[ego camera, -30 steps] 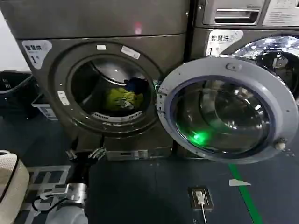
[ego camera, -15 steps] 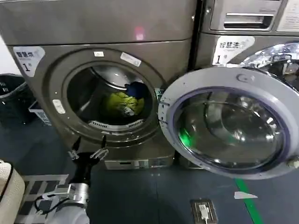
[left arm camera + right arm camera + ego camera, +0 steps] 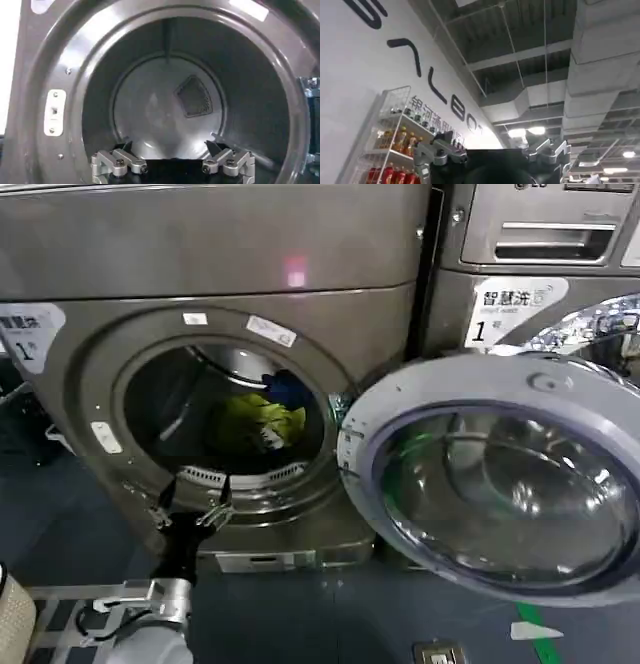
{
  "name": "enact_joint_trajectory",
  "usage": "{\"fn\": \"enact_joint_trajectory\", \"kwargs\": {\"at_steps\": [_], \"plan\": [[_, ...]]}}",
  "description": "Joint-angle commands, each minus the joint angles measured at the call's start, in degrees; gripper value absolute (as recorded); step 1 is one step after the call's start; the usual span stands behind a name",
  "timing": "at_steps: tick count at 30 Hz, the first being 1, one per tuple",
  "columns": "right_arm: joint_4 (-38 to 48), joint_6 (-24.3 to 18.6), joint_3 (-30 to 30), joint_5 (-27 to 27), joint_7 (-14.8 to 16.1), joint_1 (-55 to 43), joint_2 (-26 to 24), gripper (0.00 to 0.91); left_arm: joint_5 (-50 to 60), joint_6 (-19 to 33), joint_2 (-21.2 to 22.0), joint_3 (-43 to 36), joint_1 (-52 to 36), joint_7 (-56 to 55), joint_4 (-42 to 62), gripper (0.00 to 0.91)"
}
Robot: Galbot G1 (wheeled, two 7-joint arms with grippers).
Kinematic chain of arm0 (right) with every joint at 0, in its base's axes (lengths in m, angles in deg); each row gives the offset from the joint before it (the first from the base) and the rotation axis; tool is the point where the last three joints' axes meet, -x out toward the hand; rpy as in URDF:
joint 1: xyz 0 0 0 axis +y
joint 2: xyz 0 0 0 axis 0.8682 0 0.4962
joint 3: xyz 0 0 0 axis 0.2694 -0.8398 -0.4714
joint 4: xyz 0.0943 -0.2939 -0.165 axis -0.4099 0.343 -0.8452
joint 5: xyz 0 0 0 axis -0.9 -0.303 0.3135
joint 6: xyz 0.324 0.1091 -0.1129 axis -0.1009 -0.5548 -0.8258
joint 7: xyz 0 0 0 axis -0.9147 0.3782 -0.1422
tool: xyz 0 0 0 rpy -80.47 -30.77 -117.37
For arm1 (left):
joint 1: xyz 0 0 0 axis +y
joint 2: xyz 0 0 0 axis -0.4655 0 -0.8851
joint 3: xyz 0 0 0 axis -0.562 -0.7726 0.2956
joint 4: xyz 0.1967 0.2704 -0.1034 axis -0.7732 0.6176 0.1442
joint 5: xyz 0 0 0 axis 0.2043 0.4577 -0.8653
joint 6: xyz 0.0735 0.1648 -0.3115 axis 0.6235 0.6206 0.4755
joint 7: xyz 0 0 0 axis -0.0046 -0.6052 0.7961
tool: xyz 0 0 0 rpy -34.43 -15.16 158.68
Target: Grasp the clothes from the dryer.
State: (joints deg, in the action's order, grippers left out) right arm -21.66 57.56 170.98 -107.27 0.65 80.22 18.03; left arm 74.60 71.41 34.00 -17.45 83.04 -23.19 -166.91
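The clothes [image 3: 262, 416] sit inside the dryer [image 3: 215, 364], low in the drum. Its door [image 3: 500, 484] hangs open off to the right, and the left gripper [image 3: 190, 502] is just in front of the porthole's lower rim.

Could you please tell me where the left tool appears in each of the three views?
Head view: left tool, open, at the lower rim of the dryer porthole.
Left wrist view: left tool along the bottom edge, facing the drum.
Right wrist view: not in it.
Shared landmark: the porthole rim.

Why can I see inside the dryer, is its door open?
Open. The dryer door is swung out rightward, and the clothes show inside the drum.
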Motion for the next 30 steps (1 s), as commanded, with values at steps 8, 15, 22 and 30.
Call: {"fn": "enact_joint_trajectory", "kwargs": {"at_steps": [8,15,22,30], "plan": [[0.15,0.18,0.17,0.05,0.03,0.0,-0.04,0.907,-0.11,-0.49,-0.22,-0.51,-0.96,0.06,0.19,0.907],[-0.03,0.14,-0.12,0.04,0.06,-0.21,0.17,0.907,-0.07,-0.43,-0.2,-0.47,-0.8,0.08,0.32,0.907],[-0.33,0.09,-0.35,0.01,0.28,-0.37,0.6,0.907,-0.04,-0.44,-0.29,-0.54,-0.81,0.12,0.39,0.907],[-0.94,0.05,-0.37,-0.32,-0.08,-0.2,0.77,0.907,-0.04,-0.44,-0.41,-0.56,-0.63,0.14,0.19,0.907]]}}
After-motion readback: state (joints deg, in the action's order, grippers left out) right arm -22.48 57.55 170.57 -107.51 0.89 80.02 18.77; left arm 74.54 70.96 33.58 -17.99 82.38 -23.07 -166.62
